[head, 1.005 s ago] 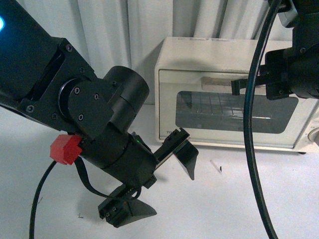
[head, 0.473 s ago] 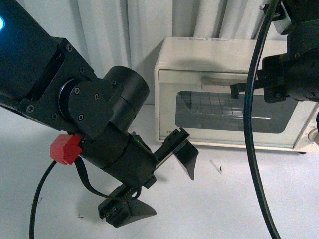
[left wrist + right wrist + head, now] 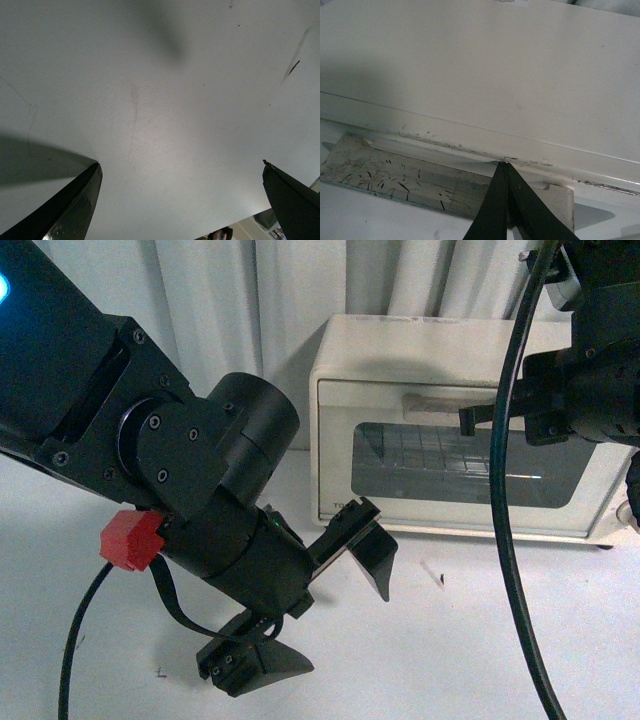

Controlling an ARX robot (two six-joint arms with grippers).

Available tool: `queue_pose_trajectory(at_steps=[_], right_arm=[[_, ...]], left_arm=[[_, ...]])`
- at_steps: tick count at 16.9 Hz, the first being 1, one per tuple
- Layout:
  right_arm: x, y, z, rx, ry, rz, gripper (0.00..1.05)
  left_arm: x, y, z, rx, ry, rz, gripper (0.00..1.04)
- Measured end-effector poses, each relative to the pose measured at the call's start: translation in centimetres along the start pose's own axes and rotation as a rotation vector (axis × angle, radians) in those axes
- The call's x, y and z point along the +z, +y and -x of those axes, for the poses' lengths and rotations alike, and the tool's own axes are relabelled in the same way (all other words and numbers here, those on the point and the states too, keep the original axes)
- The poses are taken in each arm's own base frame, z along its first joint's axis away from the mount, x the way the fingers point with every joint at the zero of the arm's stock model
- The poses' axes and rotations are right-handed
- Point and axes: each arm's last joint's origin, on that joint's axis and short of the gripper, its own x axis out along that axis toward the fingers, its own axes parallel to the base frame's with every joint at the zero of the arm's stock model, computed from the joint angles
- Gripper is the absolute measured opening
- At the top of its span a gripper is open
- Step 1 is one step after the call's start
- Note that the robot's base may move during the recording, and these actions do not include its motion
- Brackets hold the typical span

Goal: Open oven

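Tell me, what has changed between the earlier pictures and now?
The right gripper, fingers shut, crept slightly to the left across the front of the oven, near the handle. The left gripper stayed open and still; the oven stays closed.

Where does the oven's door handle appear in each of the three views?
Front view: the handle is a pale bar across the top of the oven door, right of centre.
Left wrist view: not in it; mostly bare table shows.
Right wrist view: the handle is the scratched flat bar under the oven's front edge.
Shared landmark: the right gripper, shut, near one end of the handle.
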Motion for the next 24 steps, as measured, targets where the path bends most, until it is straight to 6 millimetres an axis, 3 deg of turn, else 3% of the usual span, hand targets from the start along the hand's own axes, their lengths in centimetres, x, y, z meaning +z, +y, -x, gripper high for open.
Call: queue_pose_trajectory(at_steps=[14, 24], right_arm=[[-2.9, 1.8, 2.6, -0.071, 0.007, -0.102, 0.02], [-5.0, 1.8, 4.9, -0.063, 0.075, -0.140, 0.02]], left_arm=[[0.0, 0.0, 0.0, 0.000, -0.001, 0.000, 0.98], [0.0, 0.0, 0.0, 0.002, -0.002, 0.000, 0.98]])
